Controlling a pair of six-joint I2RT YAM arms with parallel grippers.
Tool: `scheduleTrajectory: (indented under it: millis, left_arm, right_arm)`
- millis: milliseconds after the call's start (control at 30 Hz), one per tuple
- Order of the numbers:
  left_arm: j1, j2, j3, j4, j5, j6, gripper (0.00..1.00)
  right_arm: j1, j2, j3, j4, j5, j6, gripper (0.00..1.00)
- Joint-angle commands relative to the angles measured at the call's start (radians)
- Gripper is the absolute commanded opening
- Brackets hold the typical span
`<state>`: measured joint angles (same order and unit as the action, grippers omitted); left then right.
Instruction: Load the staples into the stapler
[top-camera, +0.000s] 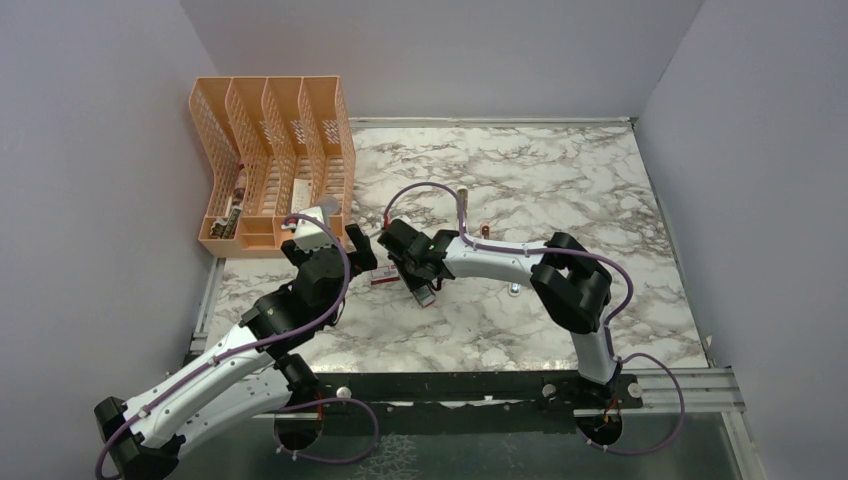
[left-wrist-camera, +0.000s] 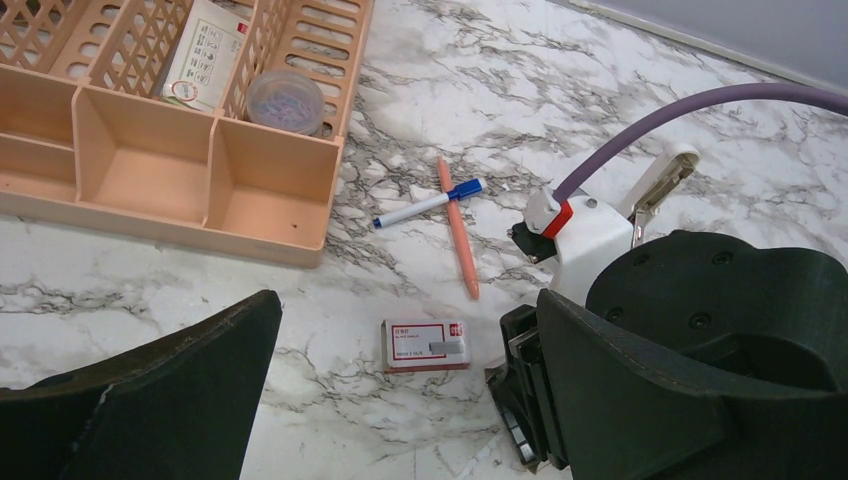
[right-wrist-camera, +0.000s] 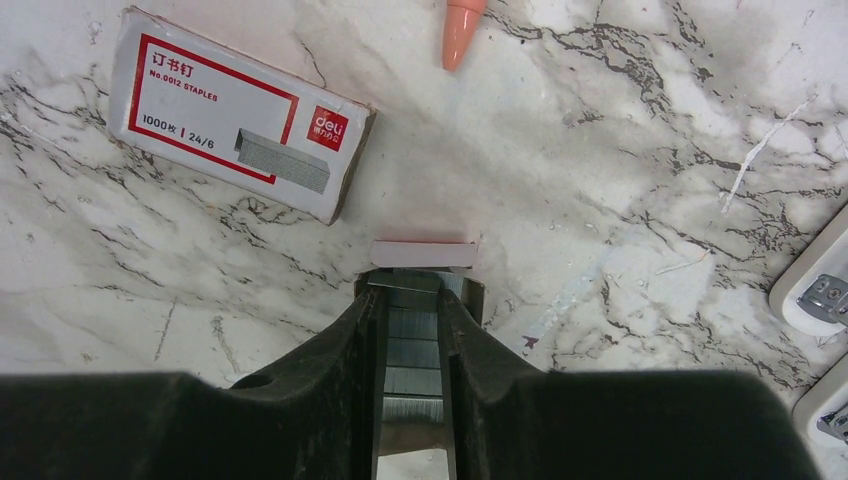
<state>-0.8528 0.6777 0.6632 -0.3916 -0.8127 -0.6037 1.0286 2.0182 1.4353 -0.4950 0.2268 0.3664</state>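
Between the fingers of your right gripper (right-wrist-camera: 412, 292) sits the grey block of staples (right-wrist-camera: 411, 340), with the jaws pinched against its two long sides. You cannot tell whether it rests on the marble table (right-wrist-camera: 620, 150) or hangs just off it. The red-and-white box (right-wrist-camera: 235, 125) lies flat up and to the left, apart from the block. The stapler (right-wrist-camera: 812, 290) shows at the right edge of that view, well clear of the staples. Your left gripper (left-wrist-camera: 405, 305) hangs above the box, jaws spread wide and holding nothing.
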Motion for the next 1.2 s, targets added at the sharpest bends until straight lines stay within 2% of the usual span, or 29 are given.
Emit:
scheduleTrajectory:
  millis: [0, 600, 933, 1167]
  left_arm:
    - [-0.002, -0.012, -0.007, 0.004, -0.026, -0.007, 0.99]
    - [-0.002, -0.011, -0.004, 0.003, -0.024, -0.008, 0.99]
    - [-0.002, -0.015, -0.006, 0.003, -0.025, -0.010, 0.99]
    - [-0.002, -0.018, -0.010, 0.004, -0.026, -0.011, 0.99]
  right_arm:
    - [0.011, 0.021, 0.033, 0.001, 0.003, 0.015, 0.28]
    - [0.010, -0.126, -0.045, -0.034, 0.020, -0.006, 0.28]
    - [0.010, -0.034, 0.004, -0.004, 0.001, 0.003, 0.28]
    - [0.010, 0.006, 0.030, -0.005, 0.013, 0.003, 0.38]
